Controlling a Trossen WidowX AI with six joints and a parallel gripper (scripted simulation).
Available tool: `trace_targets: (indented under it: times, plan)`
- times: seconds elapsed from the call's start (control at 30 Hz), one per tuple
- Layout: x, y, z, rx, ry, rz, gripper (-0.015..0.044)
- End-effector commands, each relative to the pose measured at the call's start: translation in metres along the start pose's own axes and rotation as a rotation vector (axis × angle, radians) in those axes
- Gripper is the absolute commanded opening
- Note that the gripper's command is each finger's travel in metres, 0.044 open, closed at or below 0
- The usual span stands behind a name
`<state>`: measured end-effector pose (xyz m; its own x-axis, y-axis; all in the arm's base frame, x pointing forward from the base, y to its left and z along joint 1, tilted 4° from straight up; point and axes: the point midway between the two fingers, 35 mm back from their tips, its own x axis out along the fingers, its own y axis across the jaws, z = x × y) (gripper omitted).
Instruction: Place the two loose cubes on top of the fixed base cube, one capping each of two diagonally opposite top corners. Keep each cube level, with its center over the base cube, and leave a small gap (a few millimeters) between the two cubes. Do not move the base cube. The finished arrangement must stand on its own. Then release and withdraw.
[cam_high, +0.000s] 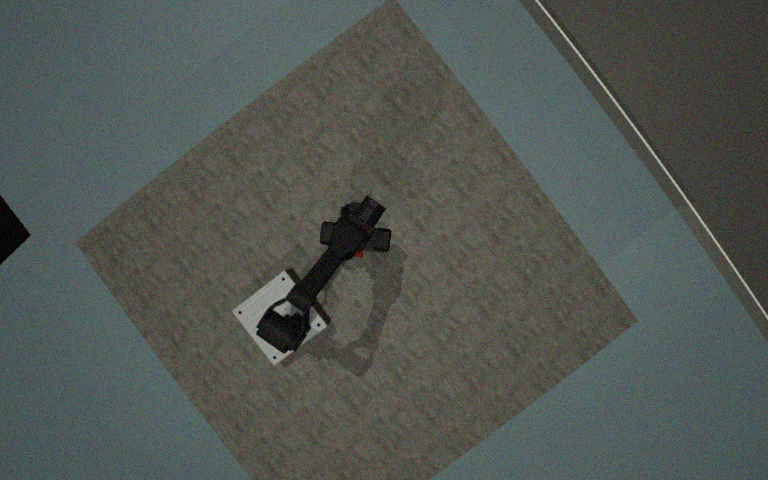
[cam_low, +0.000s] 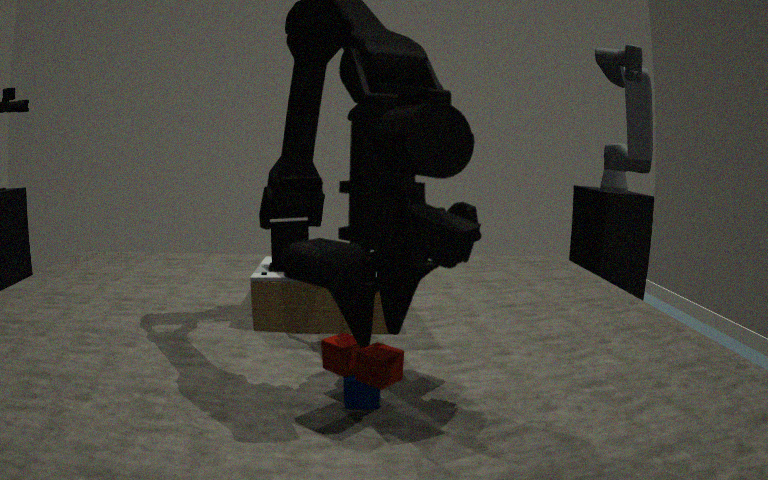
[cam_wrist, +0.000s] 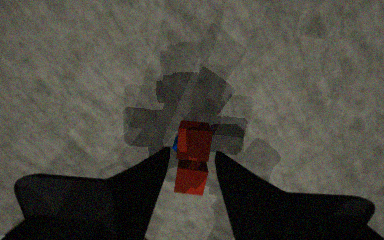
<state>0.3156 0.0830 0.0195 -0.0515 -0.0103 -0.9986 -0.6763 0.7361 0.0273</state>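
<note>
The blue base cube (cam_low: 361, 394) (cam_wrist: 175, 144) stands on the mat, mostly hidden from above. Two red cubes rest on top of it, offset to opposite sides. The front red cube (cam_low: 385, 365) (cam_wrist: 197, 145) looks level and overhangs the base. The rear red cube (cam_low: 334, 356) (cam_wrist: 190, 183) is partly hidden behind it in the exterior view. Whether a small gap separates them cannot be told. My gripper (cam_low: 379, 339) (cam_wrist: 192, 153) is open, its tips at about the cubes' top height, with free space on both sides of the front cube. In the top view the arm hides nearly everything.
My arm's base stands on a wooden block with a white top plate (cam_high: 261, 303) behind the cubes. Other robot arms stand on dark pedestals (cam_low: 610, 234) (cam_low: 12, 237) far at the right and left. Arm shadows fall on the brown mat (cam_high: 453, 169).
</note>
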Motion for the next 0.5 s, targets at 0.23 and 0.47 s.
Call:
trace_targets:
  times: [0.23, 0.47]
  plan:
    - [-0.017, -0.001, 0.002, 0.000, -0.005, -0.003, 0.0205]
    - [-0.027, -0.001, 0.002, 0.000, -0.005, -0.003, 0.0205]
